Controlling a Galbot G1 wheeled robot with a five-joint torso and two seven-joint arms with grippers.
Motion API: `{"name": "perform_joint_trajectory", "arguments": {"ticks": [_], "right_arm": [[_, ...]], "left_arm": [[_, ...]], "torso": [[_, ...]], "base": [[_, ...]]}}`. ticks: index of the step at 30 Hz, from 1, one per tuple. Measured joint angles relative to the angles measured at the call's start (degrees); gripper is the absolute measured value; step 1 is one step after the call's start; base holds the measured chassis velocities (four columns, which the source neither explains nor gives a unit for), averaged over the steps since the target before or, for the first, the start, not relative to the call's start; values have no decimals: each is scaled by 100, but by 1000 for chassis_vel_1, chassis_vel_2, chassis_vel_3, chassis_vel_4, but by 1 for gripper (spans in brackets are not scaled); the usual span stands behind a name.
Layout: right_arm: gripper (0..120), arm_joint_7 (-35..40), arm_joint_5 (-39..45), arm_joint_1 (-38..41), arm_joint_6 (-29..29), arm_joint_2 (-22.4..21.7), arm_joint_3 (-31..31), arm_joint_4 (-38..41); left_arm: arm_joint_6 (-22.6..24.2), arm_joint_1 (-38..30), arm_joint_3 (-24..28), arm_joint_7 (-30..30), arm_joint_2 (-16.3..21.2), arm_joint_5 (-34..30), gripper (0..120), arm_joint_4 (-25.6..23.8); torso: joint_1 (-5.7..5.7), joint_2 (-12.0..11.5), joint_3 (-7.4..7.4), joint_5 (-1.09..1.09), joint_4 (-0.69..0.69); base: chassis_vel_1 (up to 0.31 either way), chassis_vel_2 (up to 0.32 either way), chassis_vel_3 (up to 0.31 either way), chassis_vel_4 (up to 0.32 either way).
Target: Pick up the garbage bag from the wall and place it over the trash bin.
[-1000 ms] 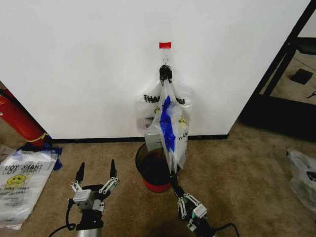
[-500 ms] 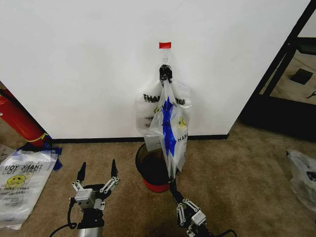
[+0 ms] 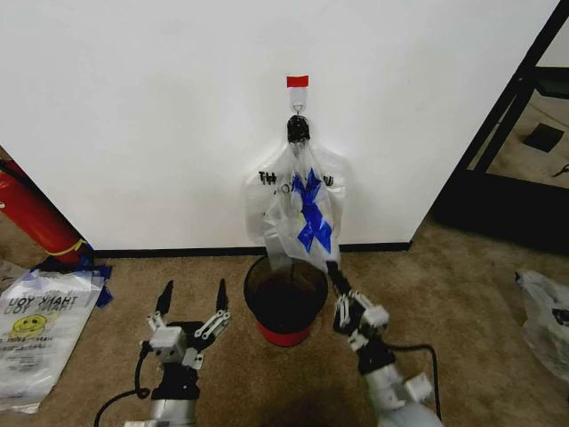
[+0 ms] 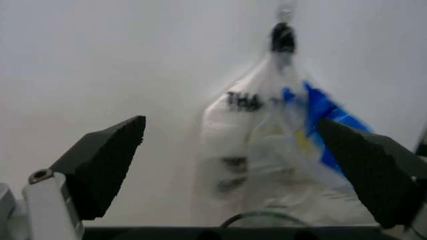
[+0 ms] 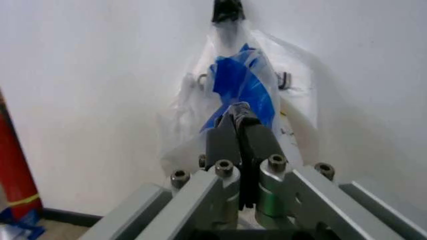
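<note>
The garbage bag (image 3: 298, 209), see-through with black lettering and a blue tape cross, hangs by its knotted handles from the hook (image 3: 298, 111) on the white wall (image 3: 133, 133), under a red tape strip (image 3: 297, 81). My right gripper (image 3: 332, 267) is shut on the bag's lower edge, holding it bunched up above the bin; the right wrist view shows the pinch (image 5: 237, 112) on the bag (image 5: 233, 80). The trash bin (image 3: 253, 280), black mesh with a red base, stands on the carpet right under the bag. My left gripper (image 3: 193, 298) hangs open left of the bin, facing the bag (image 4: 267, 150).
A long red cylinder (image 3: 36, 213) leans at the far left by the wall. A second printed plastic bag (image 3: 40, 325) lies on the carpet at left, and another bag (image 3: 544, 311) at far right. A black frame (image 3: 516, 116) stands at the right.
My right gripper has risen and moved toward the wall, lifting the bag's lower end so the bag bunches up. My left gripper has shifted slightly right and forward, still open.
</note>
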Motion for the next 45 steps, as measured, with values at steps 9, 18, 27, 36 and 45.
{"name": "perform_joint_trajectory", "arguments": {"ticks": [9,18,27,36,45], "right_arm": [[0,56,-218,9,-88,53,-27,-60],[0,3,-387,-155,-16,145,14,-45],[0,-35,-434,-265,58,145,65,1],[0,-78,-454,-349,124,118,91,45],[0,-111,-443,-373,161,68,93,81]], "left_arm": [[1548,-1946,894,1,1811,-2238,100,-496],[2138,-4787,2179,112,2343,-3763,100,318],[2427,-5952,3281,38,2202,-4370,96,1124],[2484,-6662,3875,22,1922,-4389,93,1884],[2597,-6685,3921,-83,1898,-3957,64,2208]], "torso": [[0,0,0,0,-3],[0,0,0,0,-1],[0,0,-1,0,2],[0,0,0,0,-2],[0,0,-1,0,1]], "base": [[0,0,0,0],[0,0,0,0],[0,0,0,0],[0,0,0,0],[0,0,0,0]]}}
